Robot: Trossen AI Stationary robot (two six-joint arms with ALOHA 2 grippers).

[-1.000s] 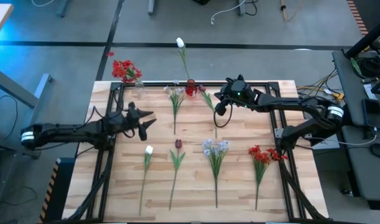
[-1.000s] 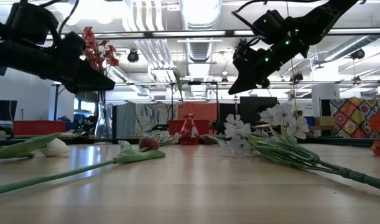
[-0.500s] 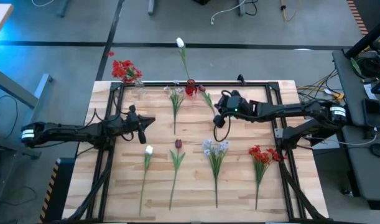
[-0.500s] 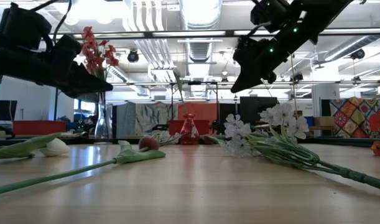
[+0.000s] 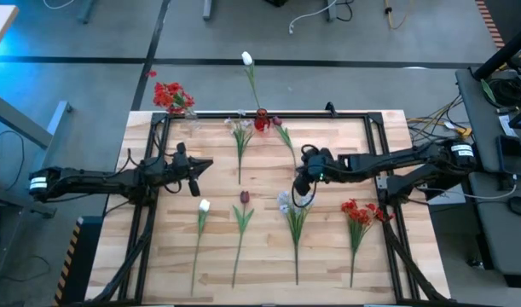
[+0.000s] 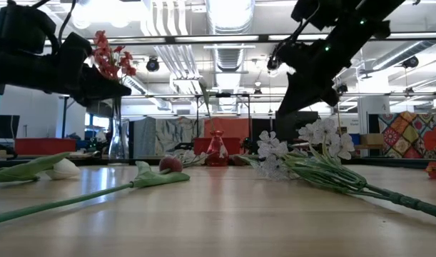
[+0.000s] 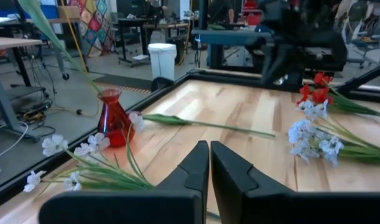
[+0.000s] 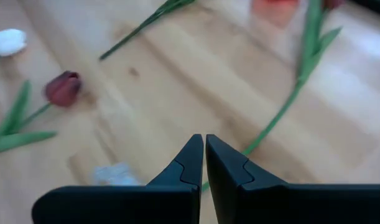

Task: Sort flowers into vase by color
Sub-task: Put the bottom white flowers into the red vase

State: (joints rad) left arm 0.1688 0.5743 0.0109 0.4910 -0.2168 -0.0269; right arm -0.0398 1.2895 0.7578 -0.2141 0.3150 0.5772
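Observation:
Red flowers (image 5: pixel 173 96) stand in a clear vase (image 6: pixel 118 139) at the far left corner. A white bud (image 5: pixel 247 60) stands in a small red vase (image 5: pixel 261 119). On the table lie a white spray (image 5: pixel 240 136), a green-stemmed dark bud (image 5: pixel 284 136), a white bud (image 5: pixel 204 206), a dark red tulip (image 5: pixel 244 198), a pale-blue spray (image 5: pixel 294 206) and a red cluster (image 5: pixel 358 213). My right gripper (image 5: pixel 301 183) is shut and empty, above the pale-blue spray's head and clear of the table (image 6: pixel 289 93). My left gripper (image 5: pixel 200 166) is shut and empty at mid-left.
A black frame (image 5: pixel 269 113) runs along the table's edges. The red vase (image 7: pixel 114 118) and the clear vase stand at the far edge. The white spray's stem lies between the two grippers.
My right gripper has gone toward the table's near edge, from beside the green-stemmed bud near the red vase to above the pale-blue spray, staying shut. The flowers have kept their places.

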